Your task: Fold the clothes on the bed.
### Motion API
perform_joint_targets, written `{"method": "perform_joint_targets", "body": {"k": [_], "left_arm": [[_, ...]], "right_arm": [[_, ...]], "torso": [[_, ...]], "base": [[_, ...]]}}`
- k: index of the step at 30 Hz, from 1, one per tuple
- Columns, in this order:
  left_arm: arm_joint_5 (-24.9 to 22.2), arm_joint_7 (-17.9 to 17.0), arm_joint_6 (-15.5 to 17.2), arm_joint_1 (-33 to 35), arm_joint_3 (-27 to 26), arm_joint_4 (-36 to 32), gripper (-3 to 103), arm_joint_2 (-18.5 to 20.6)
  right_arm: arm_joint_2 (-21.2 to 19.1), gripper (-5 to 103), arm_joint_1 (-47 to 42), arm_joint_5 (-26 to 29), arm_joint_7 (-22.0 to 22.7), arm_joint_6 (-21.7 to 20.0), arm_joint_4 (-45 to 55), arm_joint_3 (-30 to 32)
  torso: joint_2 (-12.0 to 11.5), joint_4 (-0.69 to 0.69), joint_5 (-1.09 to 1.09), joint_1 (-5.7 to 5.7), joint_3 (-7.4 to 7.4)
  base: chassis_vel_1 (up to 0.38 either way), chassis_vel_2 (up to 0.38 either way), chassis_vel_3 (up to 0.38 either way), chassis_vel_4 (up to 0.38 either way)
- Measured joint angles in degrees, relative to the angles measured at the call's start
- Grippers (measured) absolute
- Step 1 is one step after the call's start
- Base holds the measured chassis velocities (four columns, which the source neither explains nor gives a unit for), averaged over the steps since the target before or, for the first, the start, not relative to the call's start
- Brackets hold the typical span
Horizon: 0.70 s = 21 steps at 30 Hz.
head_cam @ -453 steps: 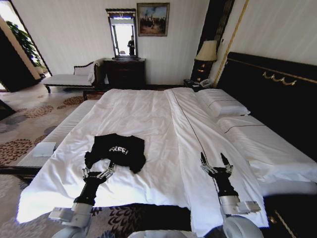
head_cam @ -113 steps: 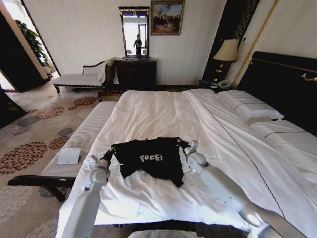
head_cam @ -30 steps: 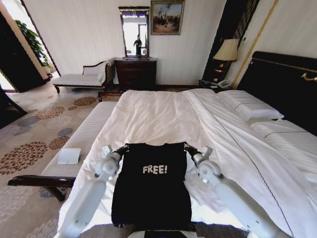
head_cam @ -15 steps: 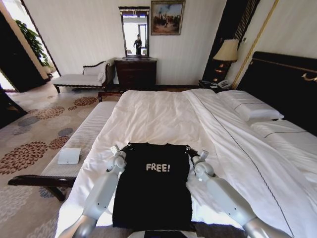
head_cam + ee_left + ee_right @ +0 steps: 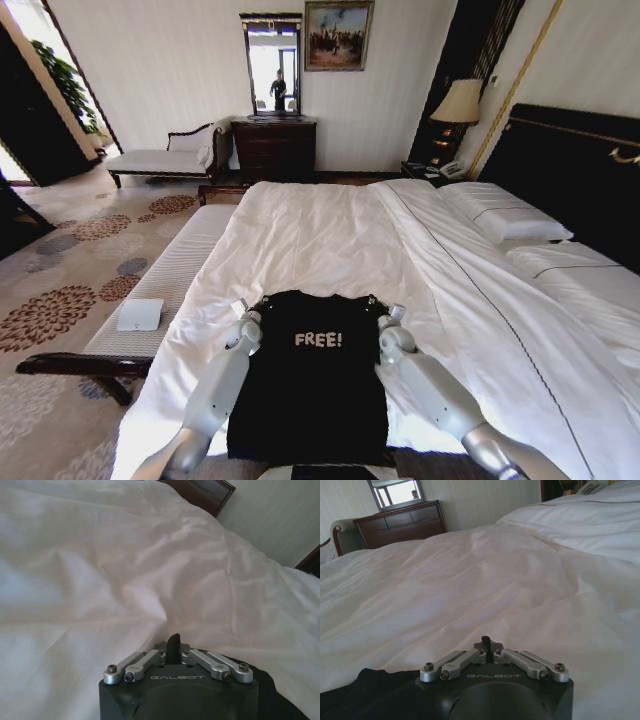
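Note:
The clothes are one black T-shirt (image 5: 312,385) with white "FREE!" lettering, spread flat with its chest facing up at the near side of the bed (image 5: 320,225). Its lower part hangs toward me over the bed's edge. My left gripper (image 5: 250,306) is shut on the shirt's left shoulder and my right gripper (image 5: 385,309) on its right shoulder. In the left wrist view the left gripper (image 5: 173,643) is shut, with black fabric (image 5: 272,700) beside it. In the right wrist view the right gripper (image 5: 486,643) is shut too, next to black fabric (image 5: 365,690).
White duvet stretches beyond the shirt to the pillows (image 5: 505,222) and dark headboard (image 5: 570,165) on the right. A pale bench (image 5: 175,270) with a white pad (image 5: 138,314) runs along the bed's left side. A dresser (image 5: 275,148), chaise (image 5: 160,158) and lamp (image 5: 458,102) stand at the far wall.
The shirt went from rumpled to held spread by its shoulders. Over the last second both grippers drew slightly down and toward me, lowering its top edge onto the sheet.

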Motion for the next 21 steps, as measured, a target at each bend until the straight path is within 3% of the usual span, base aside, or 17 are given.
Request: {"method": "perform_joint_targets", "body": {"k": [3,5,8,11,12,15,18,19,20,21], "left_arm": [[-0.82,-1.66,0.60,1.34,-1.30,-3.61,27,0.42],[-1.19,-2.03,0.78,1.82,-1.79,-4.82,27,0.51],[-3.05,-3.65,1.72,5.44,-4.69,-11.39,43,1.55],[-4.09,-4.54,2.10,8.18,-6.47,-14.85,48,2.39],[-4.83,-5.06,2.31,10.80,-8.05,-17.83,59,2.93],[-5.63,-5.42,2.81,15.11,-10.73,-22.46,65,3.32],[-5.68,-5.61,3.39,22.47,-14.60,-29.45,81,3.26],[-5.68,-5.61,3.39,22.47,-14.60,-29.45,81,3.26],[-5.29,-5.63,3.44,24.10,-15.33,-30.78,81,3.14],[-4.08,-5.66,3.52,27.88,-17.02,-33.49,91,2.75]], "right_arm": [[-0.73,14,-2.03,-1.59,0.28,0.76,3.67,1.82],[-1.04,14,-2.79,-1.76,0.28,0.96,5.10,2.48],[-2.83,30,-6.53,-2.19,0.92,1.48,11.74,5.27],[-3.74,35,-9.10,-1.60,1.64,1.44,16.54,6.63],[-4.40,46,-11.38,-0.35,1.89,0.93,20.98,7.61],[-5.01,51,-14.99,1.53,1.96,-0.40,26.83,8.10],[-4.84,68,-19.47,6.00,3.97,-4.28,34.01,6.49],[-4.84,68,-19.47,6.00,3.97,-4.28,34.01,6.49],[-4.63,68,-20.16,6.56,5.06,-5.36,35.23,5.78],[-4.02,79,-21.43,6.90,8.14,-8.47,37.45,3.89]], "torso": [[0.00,-0.01,-0.02,0.00,0.00],[0.00,-0.01,-0.02,0.00,0.00],[0.00,-0.01,-0.02,0.00,-0.01],[0.00,-0.02,-0.01,0.00,-0.01],[0.00,-0.02,0.00,0.00,-0.01],[0.00,-0.01,-0.04,-0.01,-0.01],[0.01,0.00,-0.04,-0.02,-0.02],[0.01,0.00,-0.04,-0.02,-0.02],[0.01,-0.01,-0.02,-0.02,-0.02],[0.01,0.00,0.00,-0.03,-0.02]], "base": [[0.000,0.000,0.000,0.000],[0.000,0.000,0.000,0.000],[0.000,0.000,0.000,0.000],[0.000,0.000,0.000,0.000],[0.000,0.000,0.000,0.000],[0.000,0.000,0.000,0.000],[0.000,0.000,0.000,0.000],[0.000,0.000,0.000,0.000],[0.000,0.000,0.000,0.000],[0.000,0.000,0.000,0.000]]}}
